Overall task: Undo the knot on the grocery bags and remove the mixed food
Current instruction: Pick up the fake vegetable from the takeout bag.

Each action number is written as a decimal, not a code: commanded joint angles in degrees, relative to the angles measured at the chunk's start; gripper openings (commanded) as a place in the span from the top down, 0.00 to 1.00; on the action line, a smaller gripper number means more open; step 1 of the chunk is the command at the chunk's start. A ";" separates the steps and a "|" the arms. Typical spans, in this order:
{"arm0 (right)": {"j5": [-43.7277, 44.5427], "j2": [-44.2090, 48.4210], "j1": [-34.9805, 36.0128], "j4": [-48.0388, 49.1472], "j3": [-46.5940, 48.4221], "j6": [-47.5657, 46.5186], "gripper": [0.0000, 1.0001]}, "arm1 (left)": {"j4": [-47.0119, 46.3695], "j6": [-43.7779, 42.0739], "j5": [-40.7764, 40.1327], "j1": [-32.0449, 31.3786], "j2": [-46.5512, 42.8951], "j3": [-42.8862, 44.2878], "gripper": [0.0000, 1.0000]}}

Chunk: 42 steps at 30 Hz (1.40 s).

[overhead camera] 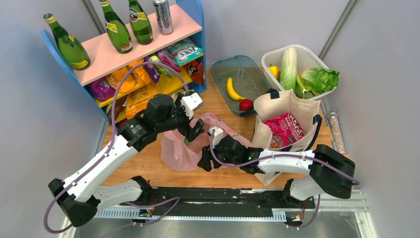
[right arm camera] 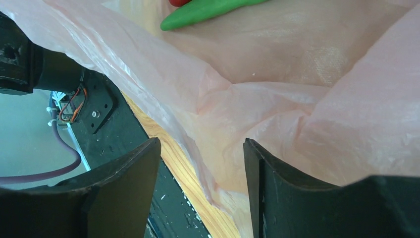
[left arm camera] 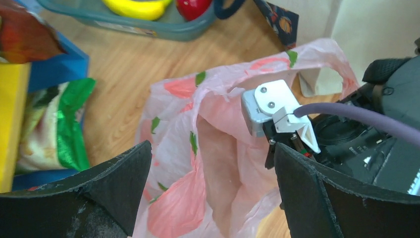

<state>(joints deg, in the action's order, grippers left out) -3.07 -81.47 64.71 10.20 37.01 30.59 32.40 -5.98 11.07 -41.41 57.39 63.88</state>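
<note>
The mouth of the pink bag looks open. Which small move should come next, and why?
Probably lower the open left fingers into the mouth of the pink bag: its handles are apart, and a green vegetable lies inside.

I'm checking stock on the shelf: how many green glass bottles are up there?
3, all on the pink shelf top: the left-end bottle, the middle bottle, and the bottle beside the silver can. Others could hide on lower shelves.

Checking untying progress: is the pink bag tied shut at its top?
No, in the left wrist view the pink bag gapes wide open, its mouth untied.
</note>
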 commanded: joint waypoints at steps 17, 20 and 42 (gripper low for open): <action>9.02 3.93 -2.16 0.07 -1.37 2.19 0.23 | 0.39 -3.77 -7.44 0.10 7.41 -3.13 0.21; 14.37 2.54 -3.77 -3.44 0.72 0.16 0.20 | 1.57 -2.09 -9.16 0.10 8.65 -2.80 0.56; 6.95 16.94 -12.01 -7.59 4.50 -0.45 0.45 | -2.76 13.54 -10.16 0.10 -3.26 -11.18 1.00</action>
<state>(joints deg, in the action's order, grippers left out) 8.80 -69.95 50.15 -0.12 40.88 25.15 31.75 5.41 2.17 -41.43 53.08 53.19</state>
